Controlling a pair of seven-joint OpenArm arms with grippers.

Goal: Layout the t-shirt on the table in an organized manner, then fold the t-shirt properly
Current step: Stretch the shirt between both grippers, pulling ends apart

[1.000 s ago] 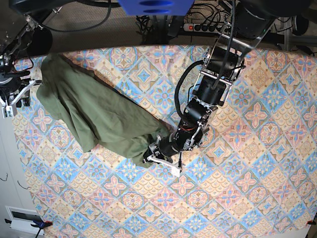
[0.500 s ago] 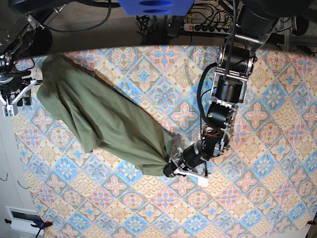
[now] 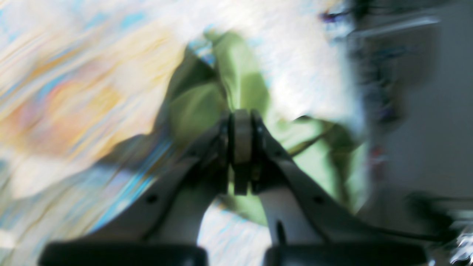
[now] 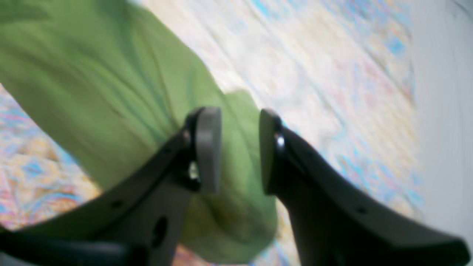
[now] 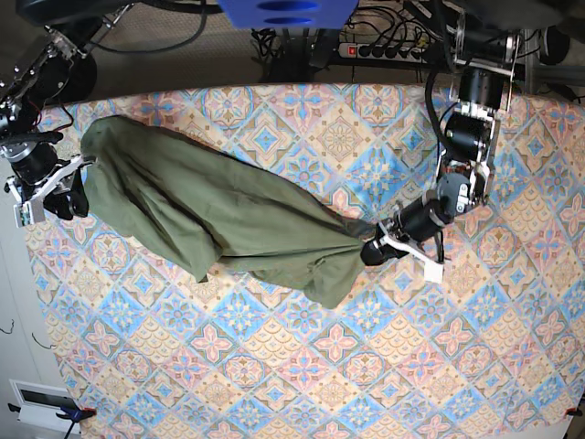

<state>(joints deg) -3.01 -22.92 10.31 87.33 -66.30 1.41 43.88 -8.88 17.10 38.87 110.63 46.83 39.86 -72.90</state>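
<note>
The olive-green t-shirt [image 5: 219, 215] lies stretched in a long wrinkled bundle from the table's far left toward the middle right. My left gripper [image 5: 373, 250] is shut on the t-shirt's right end; the left wrist view shows its jaws [image 3: 242, 133] closed on green cloth [image 3: 240, 81]. My right gripper [image 5: 66, 187] is at the t-shirt's left end. In the right wrist view it [image 4: 238, 147] is open, jaws a little apart, with green cloth [image 4: 111, 92] under and between them. The patterned table [image 5: 274, 366] lies under everything.
A power strip and cables [image 5: 379, 50] lie beyond the table's back edge. A blue object [image 5: 288, 11] hangs at the top centre. The table's left edge runs just beside my right gripper, with a white floor unit [image 5: 41, 398] below it.
My left gripper has pulled the t-shirt's end to the right and back, stretching the cloth out. My right gripper has moved in to the t-shirt's left end.
</note>
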